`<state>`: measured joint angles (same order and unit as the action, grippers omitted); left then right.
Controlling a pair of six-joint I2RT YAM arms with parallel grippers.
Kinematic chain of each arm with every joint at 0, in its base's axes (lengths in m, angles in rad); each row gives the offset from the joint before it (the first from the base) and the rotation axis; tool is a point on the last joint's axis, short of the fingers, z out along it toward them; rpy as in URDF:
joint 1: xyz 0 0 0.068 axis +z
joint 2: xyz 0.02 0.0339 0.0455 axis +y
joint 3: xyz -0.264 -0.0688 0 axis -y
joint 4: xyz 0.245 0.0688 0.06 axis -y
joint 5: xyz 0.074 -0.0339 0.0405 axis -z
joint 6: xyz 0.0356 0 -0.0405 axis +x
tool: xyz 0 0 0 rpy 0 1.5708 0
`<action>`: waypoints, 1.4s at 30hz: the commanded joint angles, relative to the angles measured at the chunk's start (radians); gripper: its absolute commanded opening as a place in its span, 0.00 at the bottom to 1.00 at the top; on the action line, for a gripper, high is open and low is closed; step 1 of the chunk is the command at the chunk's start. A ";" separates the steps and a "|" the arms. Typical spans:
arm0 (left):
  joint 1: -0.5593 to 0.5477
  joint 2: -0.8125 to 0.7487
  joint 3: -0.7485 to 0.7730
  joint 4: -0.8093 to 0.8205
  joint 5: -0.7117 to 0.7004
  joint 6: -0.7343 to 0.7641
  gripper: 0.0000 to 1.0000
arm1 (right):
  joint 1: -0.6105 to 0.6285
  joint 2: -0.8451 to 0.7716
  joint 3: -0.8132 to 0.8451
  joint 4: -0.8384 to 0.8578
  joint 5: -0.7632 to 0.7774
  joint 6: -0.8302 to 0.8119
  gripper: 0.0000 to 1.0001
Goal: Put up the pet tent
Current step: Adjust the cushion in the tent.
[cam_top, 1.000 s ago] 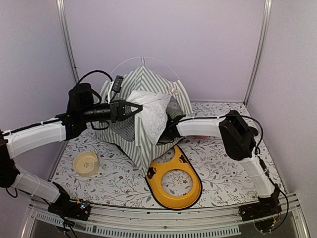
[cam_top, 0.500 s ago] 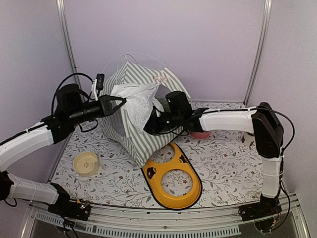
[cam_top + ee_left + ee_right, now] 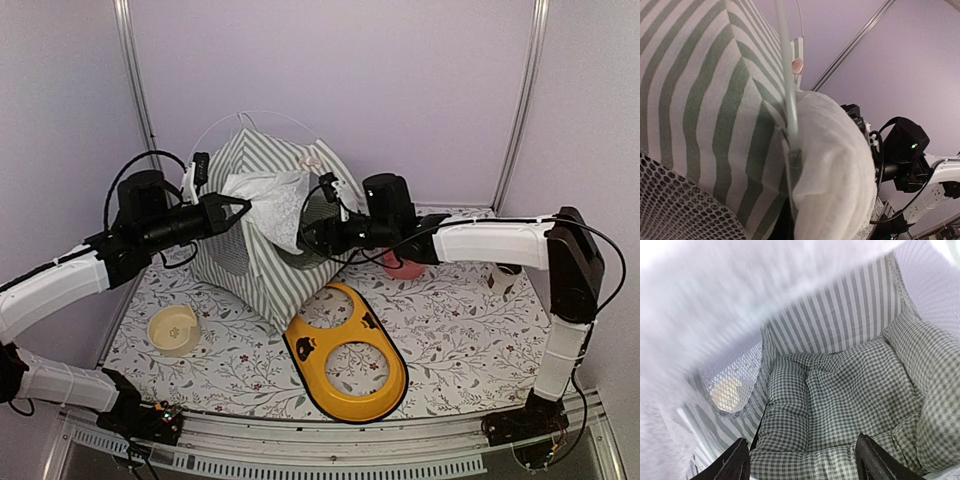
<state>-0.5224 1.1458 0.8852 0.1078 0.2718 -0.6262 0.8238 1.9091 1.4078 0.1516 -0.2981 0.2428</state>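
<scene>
Left fingers: pinched shut on the edge of the white flap, holding it lifted clear of the doorway, right beside a thin pole.
Right fingers: standing wide apart and gripping nothing, pointing into the doorway from the right, under the raised flap. Whether the tips are brushing the fabric cannot be told.
Cushion: lying inside on the tent floor just beyond the right fingers, rumpled, with its right part riding up against the wall.
Window: sitting in the left wall, seen from inside just past the cushion's left edge.
Tent: standing upright toward the back of the worktop, just left of centre, with its poles arching over the top and its doorway facing right and near.
Step in hand: judging by this, the tent is already standing and the arms are tending the inside, one keeping the door open while the other is lining up on the cushion.
Next move: probably calling for the right fingers to go in low and press or tug the cushion flat, while the left is holding the flap high enough to stay out of the way, gently, since the tent looks light and could be dragged or tipped.
Around: a yellow tray is lying just near of the tent, and a bowl is sitting near left.
</scene>
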 commanded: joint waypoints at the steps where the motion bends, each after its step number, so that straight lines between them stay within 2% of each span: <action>1: 0.010 -0.003 0.052 0.010 -0.001 -0.026 0.00 | -0.015 -0.123 -0.029 0.025 0.151 -0.028 0.72; 12: 0.002 -0.001 0.064 -0.011 0.012 -0.037 0.00 | -0.095 -0.154 0.012 -0.145 0.306 0.018 0.57; 23: -0.029 0.026 0.096 -0.023 0.042 -0.018 0.00 | -0.109 -0.002 0.150 -0.190 0.305 -0.024 0.56; 26: -0.039 0.032 0.105 -0.027 0.044 -0.017 0.00 | -0.108 0.049 0.187 -0.200 0.323 -0.025 0.52; 29: -0.045 0.037 0.121 -0.037 0.045 -0.017 0.00 | -0.107 0.087 0.219 -0.215 0.342 -0.023 0.44; 32: -0.051 0.054 0.138 -0.037 0.057 -0.038 0.00 | -0.099 0.105 0.236 -0.218 0.342 -0.022 0.28; 36: -0.088 0.081 0.172 -0.041 0.074 -0.059 0.00 | -0.074 0.141 0.267 -0.234 0.339 -0.041 0.15; 42: -0.125 -0.003 0.165 -0.070 0.010 -0.072 0.00 | -0.068 0.218 0.316 -0.285 0.472 -0.080 0.09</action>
<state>-0.6243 1.2190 1.0168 0.0200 0.2943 -0.6643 0.7467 2.0800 1.7004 -0.0902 0.0677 0.2008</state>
